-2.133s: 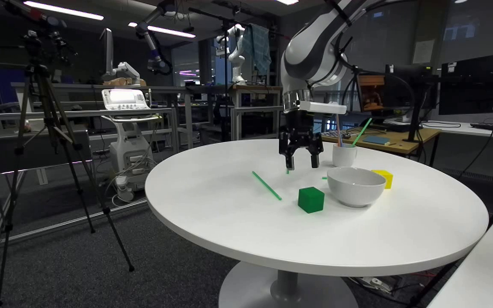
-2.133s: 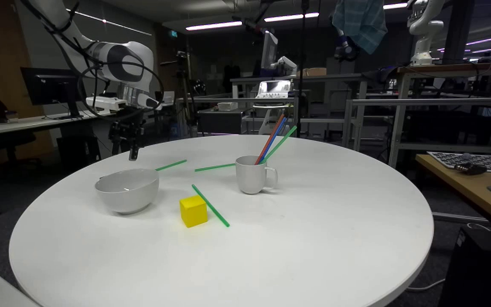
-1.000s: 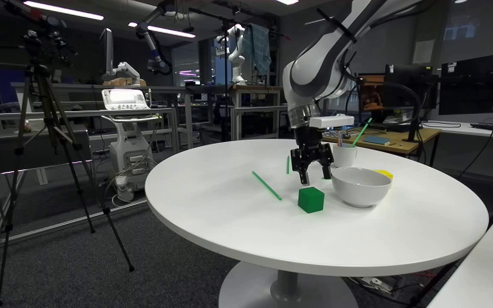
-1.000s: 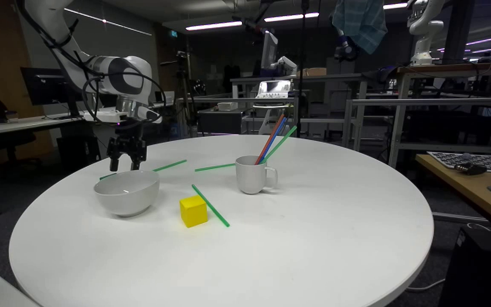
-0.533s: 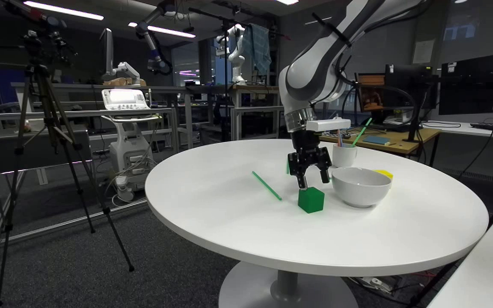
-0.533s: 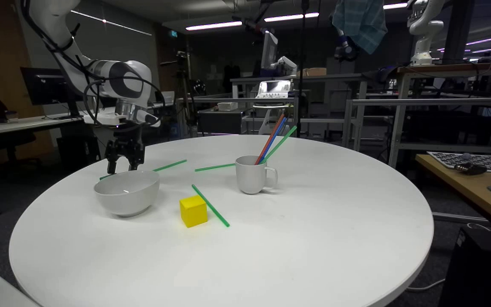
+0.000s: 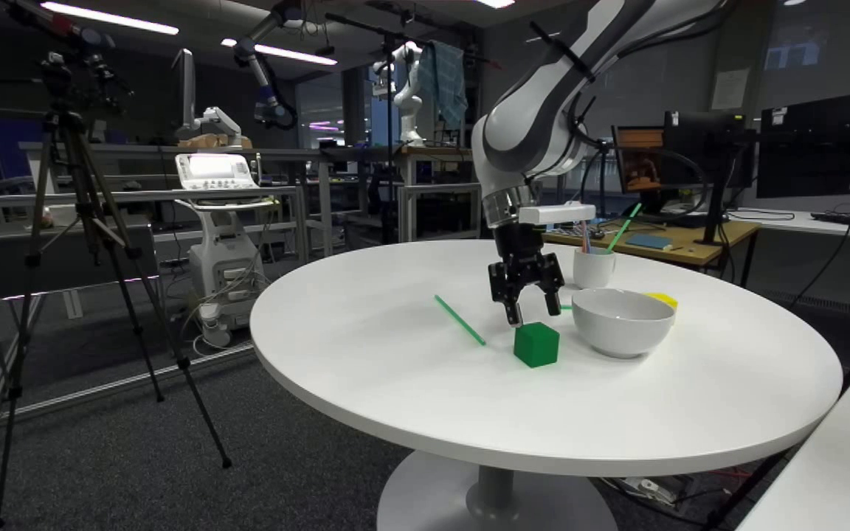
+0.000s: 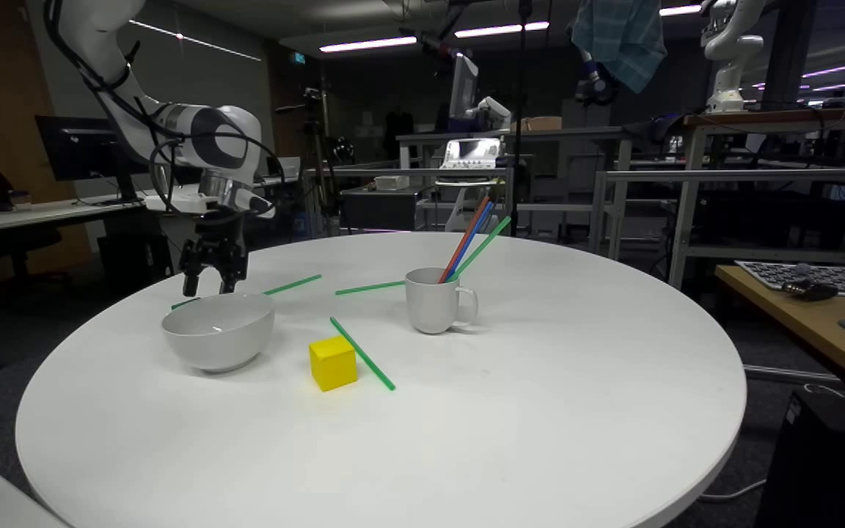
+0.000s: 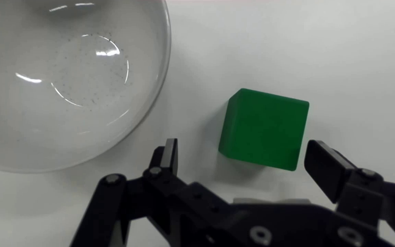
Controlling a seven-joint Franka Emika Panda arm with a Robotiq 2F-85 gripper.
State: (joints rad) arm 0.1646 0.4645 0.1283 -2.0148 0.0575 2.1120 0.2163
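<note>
Wrist view: gripper with jaws parted wide, the green cube just ahead — cube nearer the jaw away from the white bowl. Bowl glossy inside. In an exterior view, gripper tilted above the round white table, the cube sitting close by between bowl and a green straw. In an exterior view, yellow cube just beside another green straw; white mug farther back, holding leaning straws — red, blue, green.
</note>
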